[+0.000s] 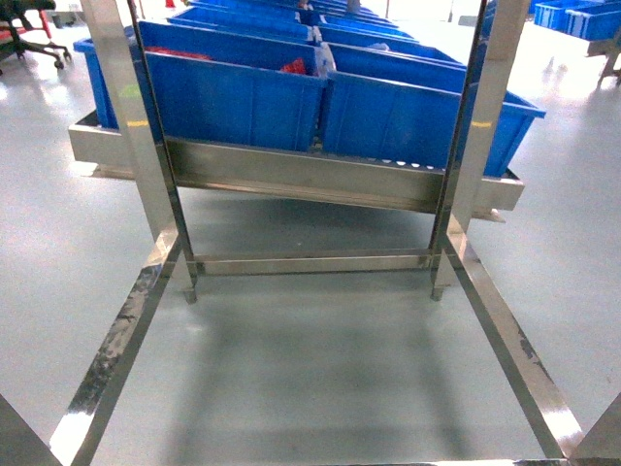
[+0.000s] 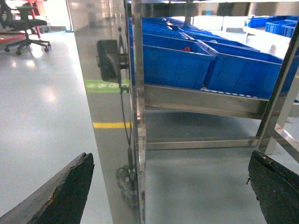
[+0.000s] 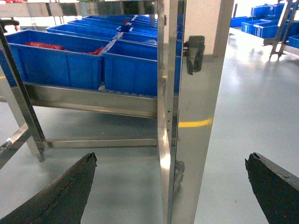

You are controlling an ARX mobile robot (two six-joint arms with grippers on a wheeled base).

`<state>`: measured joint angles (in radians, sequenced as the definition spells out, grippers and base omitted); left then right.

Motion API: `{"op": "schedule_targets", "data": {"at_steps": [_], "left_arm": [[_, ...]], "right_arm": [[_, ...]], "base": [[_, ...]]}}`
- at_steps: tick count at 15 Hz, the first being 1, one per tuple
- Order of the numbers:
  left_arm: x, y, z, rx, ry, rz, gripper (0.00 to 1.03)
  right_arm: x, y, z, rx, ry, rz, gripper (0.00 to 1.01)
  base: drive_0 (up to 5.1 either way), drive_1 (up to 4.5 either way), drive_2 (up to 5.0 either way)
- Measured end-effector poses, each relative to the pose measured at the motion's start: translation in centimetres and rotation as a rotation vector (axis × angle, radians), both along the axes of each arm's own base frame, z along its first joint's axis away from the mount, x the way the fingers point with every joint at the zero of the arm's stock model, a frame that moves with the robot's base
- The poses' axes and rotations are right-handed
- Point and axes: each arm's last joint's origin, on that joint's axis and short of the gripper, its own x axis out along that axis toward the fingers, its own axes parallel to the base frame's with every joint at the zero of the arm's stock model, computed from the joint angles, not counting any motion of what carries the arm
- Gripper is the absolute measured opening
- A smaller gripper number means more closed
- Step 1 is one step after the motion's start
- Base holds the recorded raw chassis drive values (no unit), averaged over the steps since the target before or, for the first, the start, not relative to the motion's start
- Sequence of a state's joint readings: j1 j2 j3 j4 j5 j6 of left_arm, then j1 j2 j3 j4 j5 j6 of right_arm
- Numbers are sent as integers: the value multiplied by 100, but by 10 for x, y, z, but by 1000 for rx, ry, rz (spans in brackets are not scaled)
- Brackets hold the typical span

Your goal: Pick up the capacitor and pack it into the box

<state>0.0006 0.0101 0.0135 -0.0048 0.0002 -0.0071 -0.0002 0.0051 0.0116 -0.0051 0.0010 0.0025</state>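
Observation:
The box is out of view, and no capacitor can be made out. Red parts lie in a blue bin on the steel rack, too small to identify; they also show in the left wrist view as red parts and in the right wrist view as red parts. My left gripper is open and empty, and the rack's left post stands between its dark fingers. My right gripper is open and empty, facing the right post. Neither gripper shows in the head view.
Rows of blue bins fill a slanted steel shelf. Two upright posts and low floor rails frame grey floor in front of me. An office chair stands far left. More blue bins sit far right.

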Motion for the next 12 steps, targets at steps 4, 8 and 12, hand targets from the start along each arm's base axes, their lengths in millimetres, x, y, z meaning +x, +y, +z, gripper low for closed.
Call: {"op": "schedule_targets", "data": {"at_steps": [4, 8, 12], "left_arm": [[0, 0, 0, 0, 0, 0, 98], [0, 0, 0, 0, 0, 0, 98], [0, 0, 0, 0, 0, 0, 98]], "right_arm": [[0, 0, 0, 0, 0, 0, 98], [0, 0, 0, 0, 0, 0, 98], [0, 0, 0, 0, 0, 0, 98]], "base": [[0, 0, 0], [0, 0, 0], [0, 0, 0]]}}
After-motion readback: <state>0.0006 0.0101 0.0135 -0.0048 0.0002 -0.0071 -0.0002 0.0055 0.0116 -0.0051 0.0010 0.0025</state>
